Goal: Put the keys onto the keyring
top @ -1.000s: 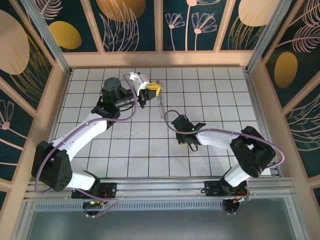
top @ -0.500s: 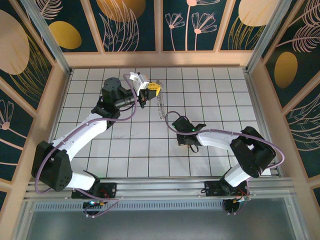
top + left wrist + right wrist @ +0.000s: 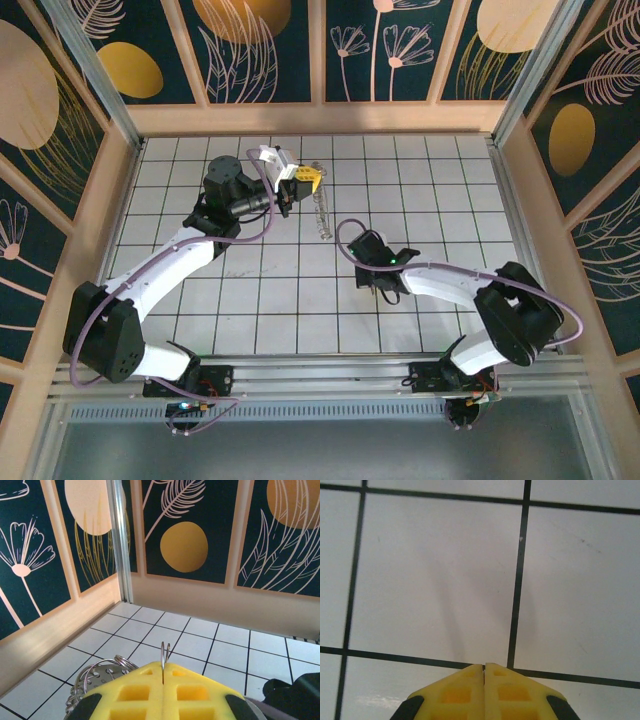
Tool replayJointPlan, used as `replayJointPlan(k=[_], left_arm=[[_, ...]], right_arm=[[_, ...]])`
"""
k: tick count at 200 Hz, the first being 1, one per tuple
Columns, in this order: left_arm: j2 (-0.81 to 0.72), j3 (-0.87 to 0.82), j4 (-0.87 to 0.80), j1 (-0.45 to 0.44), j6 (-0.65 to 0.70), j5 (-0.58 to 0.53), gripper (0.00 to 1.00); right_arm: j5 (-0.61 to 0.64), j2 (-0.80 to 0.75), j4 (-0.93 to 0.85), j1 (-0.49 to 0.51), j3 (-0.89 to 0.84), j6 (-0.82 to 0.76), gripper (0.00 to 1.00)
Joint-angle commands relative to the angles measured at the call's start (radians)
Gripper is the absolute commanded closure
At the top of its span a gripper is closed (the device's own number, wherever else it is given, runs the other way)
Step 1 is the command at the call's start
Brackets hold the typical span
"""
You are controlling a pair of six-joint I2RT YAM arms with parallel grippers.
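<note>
My left gripper (image 3: 306, 178) (image 3: 163, 669) is raised at the back of the table, shut on the keyring (image 3: 164, 653). The keyring's thin silver wire loop stands edge-on out of the seam between the yellow fingers (image 3: 135, 690). More silver rings and a perforated metal tag (image 3: 95, 676) hang at the left of the fingers. From above, the keyring (image 3: 320, 212) shows as a silvery, lacy strand trailing from that gripper toward the middle. My right gripper (image 3: 372, 284) (image 3: 484, 666) points down at the white tiles, shut, with nothing showing between its fingertips. The keys are out of view.
The white tiled floor (image 3: 280, 300) has black grid lines and is walled by wooden rails and dark floral panels (image 3: 270, 50). An aluminium post (image 3: 120, 540) stands in the back left corner. The right arm's elbow (image 3: 515, 320) is near the front right.
The right arm has shifted slightly right and toward the near edge, its gripper still low over the tiles. The left arm and the keyring have stayed put.
</note>
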Motion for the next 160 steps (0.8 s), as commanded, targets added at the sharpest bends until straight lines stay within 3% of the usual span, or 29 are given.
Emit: replayJointPlan(k=[1, 160], left_arm=[[-0.025, 0.009, 0.045, -0.006, -0.001, 0.018, 1.00], [-0.023, 0.008, 0.037, -0.007, 0.003, 0.011, 1.00]], right_arm=[[0.005, -0.041, -0.009, 0.005, -0.003, 0.024, 1.00], [-0.054, -0.124, 0.043, -0.086, 0.057, 0.006, 1.00]])
